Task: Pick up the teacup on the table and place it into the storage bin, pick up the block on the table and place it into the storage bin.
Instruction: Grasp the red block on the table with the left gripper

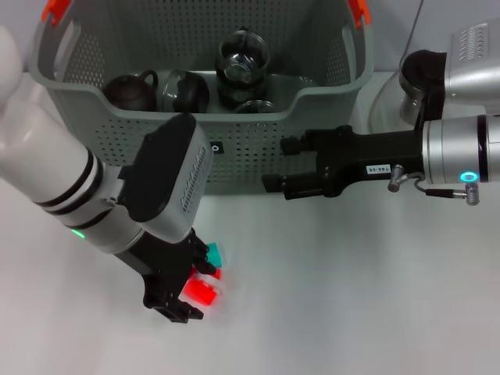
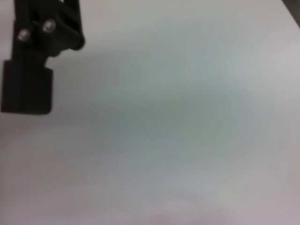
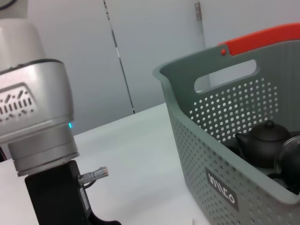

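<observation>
Blocks (image 1: 205,291), red with a teal one (image 1: 215,253) just behind, lie on the white tabletop (image 1: 351,297) in front of the storage bin (image 1: 258,148). The left end effector (image 1: 187,285) is down over the red pieces, fingers either side of them; whether it grips them cannot be told. Inside the bin sit a dark teapot (image 1: 129,91), a glass pot (image 1: 242,58) and other dark vessels. The right end effector (image 1: 273,166) hangs before the bin's front wall, its fingers parted and holding nothing

One black finger (image 2: 27,86) of the left claw, close over the bare white table (image 2: 178,131).
</observation>
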{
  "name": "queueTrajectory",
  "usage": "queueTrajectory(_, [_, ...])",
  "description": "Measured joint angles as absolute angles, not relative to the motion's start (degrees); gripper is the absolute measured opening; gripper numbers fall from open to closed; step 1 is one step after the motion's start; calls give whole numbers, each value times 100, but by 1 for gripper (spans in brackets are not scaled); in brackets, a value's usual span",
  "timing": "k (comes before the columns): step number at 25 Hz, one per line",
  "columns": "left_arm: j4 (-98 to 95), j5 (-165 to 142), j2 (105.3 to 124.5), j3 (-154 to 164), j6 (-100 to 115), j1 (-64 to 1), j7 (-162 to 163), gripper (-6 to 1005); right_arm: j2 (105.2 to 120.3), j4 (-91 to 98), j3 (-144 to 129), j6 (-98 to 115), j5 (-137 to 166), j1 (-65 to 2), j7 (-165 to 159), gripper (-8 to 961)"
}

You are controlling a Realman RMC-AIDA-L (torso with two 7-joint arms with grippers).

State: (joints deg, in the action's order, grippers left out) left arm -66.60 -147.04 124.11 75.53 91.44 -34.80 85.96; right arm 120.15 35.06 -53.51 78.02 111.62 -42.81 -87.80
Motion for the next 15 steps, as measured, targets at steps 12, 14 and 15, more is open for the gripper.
queueTrajectory(12, [-6748,-14905,12415,7861,9006,-3559,8550,620,12021,3507,-5352,7751,11162,-4288,-8905,852])
queueTrajectory(14, [-6743,-14964,12414,7900,8940,-3559,8548,609,12022,3507,-5352,7735,11162,-4289,-8912,852])
queueTrajectory(15, [-6729,-14990,12416,7914,8910,-3559,8548,604,12023,3507,-5352,7724,11162,-4289,-8912,852])
